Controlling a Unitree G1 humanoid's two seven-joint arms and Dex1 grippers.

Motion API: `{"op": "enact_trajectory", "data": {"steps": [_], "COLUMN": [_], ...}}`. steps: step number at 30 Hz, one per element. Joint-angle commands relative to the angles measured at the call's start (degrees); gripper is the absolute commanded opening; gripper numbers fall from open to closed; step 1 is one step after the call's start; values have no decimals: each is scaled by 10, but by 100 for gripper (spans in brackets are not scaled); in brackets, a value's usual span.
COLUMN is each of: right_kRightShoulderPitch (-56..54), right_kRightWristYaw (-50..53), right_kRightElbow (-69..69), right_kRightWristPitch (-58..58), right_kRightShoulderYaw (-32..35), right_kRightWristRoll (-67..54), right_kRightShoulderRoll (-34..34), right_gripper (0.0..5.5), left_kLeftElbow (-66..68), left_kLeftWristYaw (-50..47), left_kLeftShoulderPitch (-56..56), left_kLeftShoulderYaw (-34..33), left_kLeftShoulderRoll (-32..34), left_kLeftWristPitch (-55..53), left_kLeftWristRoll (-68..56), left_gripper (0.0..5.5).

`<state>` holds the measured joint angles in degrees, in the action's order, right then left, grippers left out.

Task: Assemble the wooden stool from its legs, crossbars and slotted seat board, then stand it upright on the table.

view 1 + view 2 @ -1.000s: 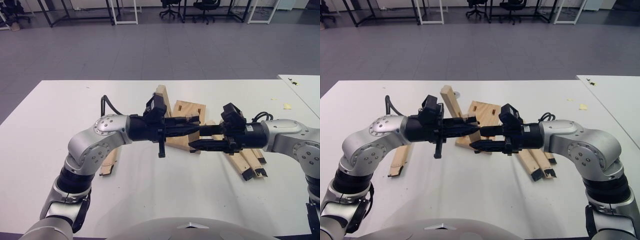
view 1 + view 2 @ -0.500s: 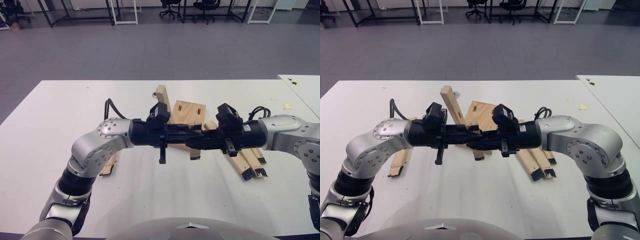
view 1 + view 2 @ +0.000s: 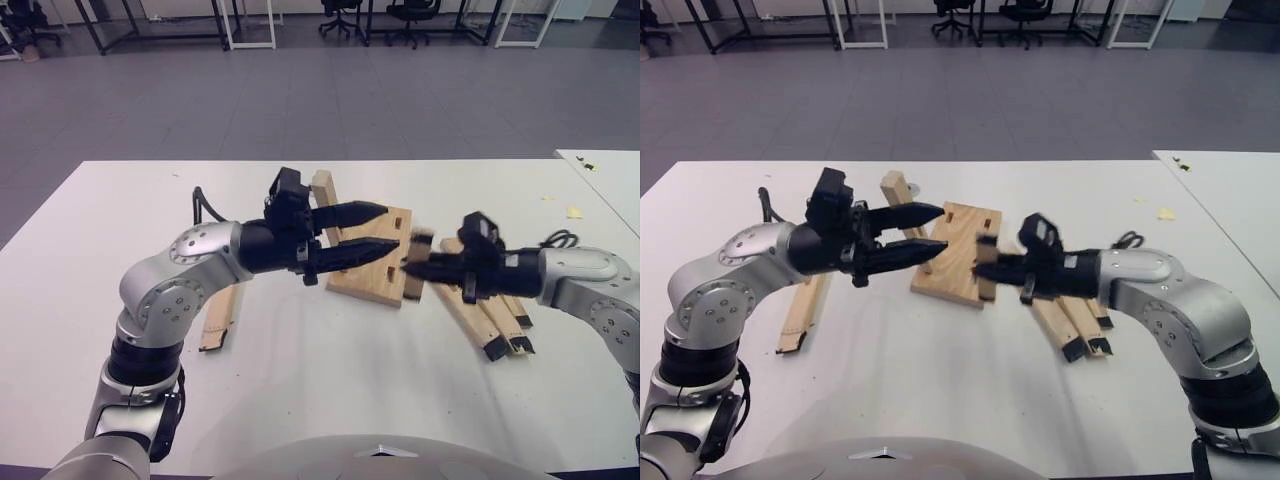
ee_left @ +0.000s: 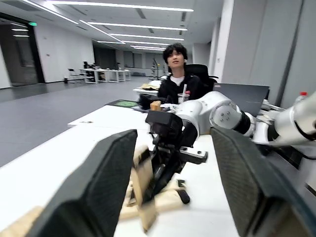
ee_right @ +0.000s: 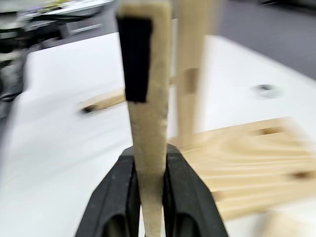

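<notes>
Stool's slotted seat board (image 3: 372,275) lies near the middle of the white table (image 3: 120,200), between the 2 arms; one of the parts is joined to it.

The left gripper (image 3: 388,226) hovers over the board's left part. Its 2 black fingers (image 4: 98,192) are spread wide with nothing between them.

The right gripper (image 3: 412,268) comes in from the right and pinches a short wooden piece (image 5: 147,98) that has a black pad near its end. Its fingers press against both sides of the piece. The piece is held roughly upright just beside the board's right edge; whether it touches the board cannot be told.

A longer leg (image 3: 322,186) sticks up at a tilt at the board's near left corner, behind the left gripper. Several spare legs (image 3: 497,335) with black ends lie side by side on the table to the right of the board, partly under the right arm.

1 flat strip (image 3: 218,322) lies on the left side of the table beneath the left arm, well apart from the board.
</notes>
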<state>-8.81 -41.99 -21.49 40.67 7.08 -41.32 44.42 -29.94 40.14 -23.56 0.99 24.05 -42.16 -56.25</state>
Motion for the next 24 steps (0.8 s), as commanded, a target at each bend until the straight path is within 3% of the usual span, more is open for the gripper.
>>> {"op": "enact_trajectory", "data": {"steps": [1,8,17,24], "right_kRightShoulderPitch": [74,88,139,162], "right_kRightWristYaw": [77,112,131,134], "right_kRightElbow": [143,201,55,57], "right_kRightWristPitch": [-155,-206,-111,-119], "right_kRightShoulderYaw": [50,90,110,102], "right_kRightWristRoll": [85,85,8,39], "right_kRightShoulderRoll": [-110,-188,-193,-190], "right_gripper": [41,41,41,41], "left_kLeftElbow": [-7,-28,-33,-30], "left_kLeftWristYaw": [-83,-133,-148,-161], "left_kLeftShoulderPitch": [19,44,64,69], "left_kLeftShoulderYaw": [-18,-4,6,1], "left_kLeftShoulderRoll": [-50,-80,-84,-85], "left_kLeftWristPitch": [31,43,46,49], "left_kLeftWristRoll": [17,28,41,55], "left_gripper": [319,319,319,319]}}
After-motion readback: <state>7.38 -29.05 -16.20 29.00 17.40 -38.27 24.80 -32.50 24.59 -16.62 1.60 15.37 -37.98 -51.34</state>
